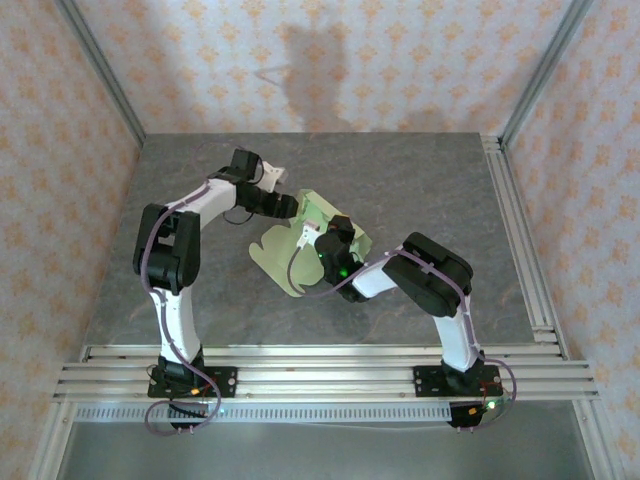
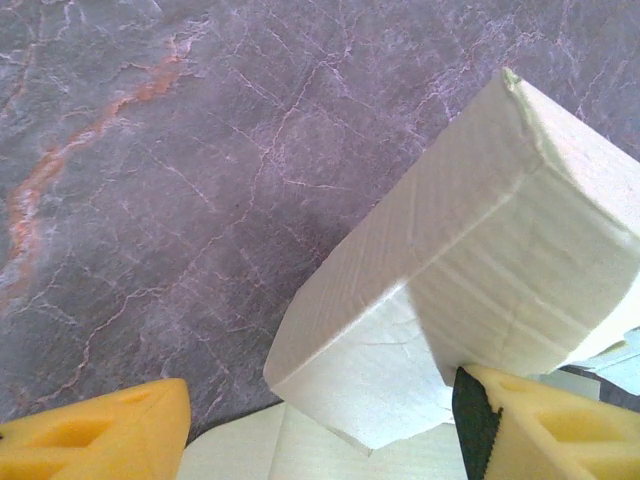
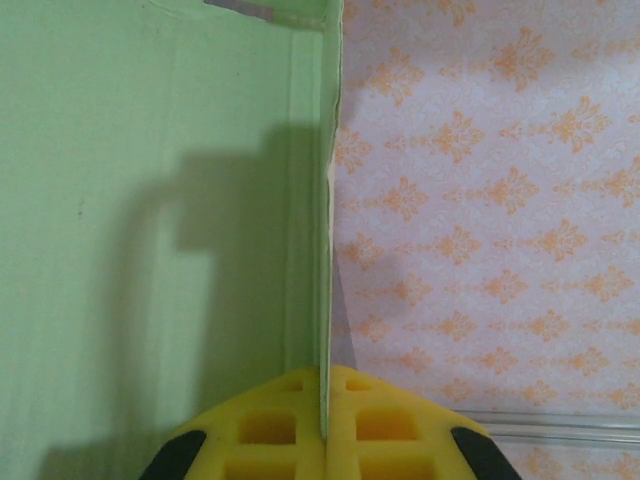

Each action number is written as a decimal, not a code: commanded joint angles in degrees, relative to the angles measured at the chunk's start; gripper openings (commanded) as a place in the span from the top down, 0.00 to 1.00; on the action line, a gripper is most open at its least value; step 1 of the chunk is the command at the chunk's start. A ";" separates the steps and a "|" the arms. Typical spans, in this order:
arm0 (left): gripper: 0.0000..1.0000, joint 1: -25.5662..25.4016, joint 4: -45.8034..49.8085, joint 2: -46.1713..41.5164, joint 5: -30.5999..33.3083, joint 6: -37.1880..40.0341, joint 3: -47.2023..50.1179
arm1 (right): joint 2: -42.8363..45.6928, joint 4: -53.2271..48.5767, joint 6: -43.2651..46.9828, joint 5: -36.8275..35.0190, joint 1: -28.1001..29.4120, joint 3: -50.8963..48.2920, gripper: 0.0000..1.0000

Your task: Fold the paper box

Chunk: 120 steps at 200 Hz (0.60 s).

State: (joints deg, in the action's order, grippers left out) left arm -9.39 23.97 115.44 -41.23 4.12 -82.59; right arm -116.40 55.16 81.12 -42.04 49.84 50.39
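One edge of the paper box [image 3: 150, 200] is sitting pinched in the right gripper [image 3: 325, 385]; the left gripper [image 2: 315, 410] is gaping beside a fold.

Grey marbled tabletop [image 1: 400, 180], orange-patterned pale walls [image 1: 400, 60], aluminium rails [image 1: 320, 365] along near edge

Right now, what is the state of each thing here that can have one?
paper box: half folded, one wall raised, rounded flaps flat on the table.
left gripper: jaws open, part of the box between them.
right gripper: jaws shut on a thin wall of the box.
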 commanded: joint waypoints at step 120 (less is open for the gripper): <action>0.30 1.24 -0.83 -2.81 -1.13 -1.59 1.54 | 8.65 -22.90 -14.16 4.97 -0.33 2.28 1.00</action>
State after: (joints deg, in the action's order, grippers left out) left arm -9.52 24.67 116.07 -41.12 3.81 -81.84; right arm -110.76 40.82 72.07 -39.66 49.82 51.57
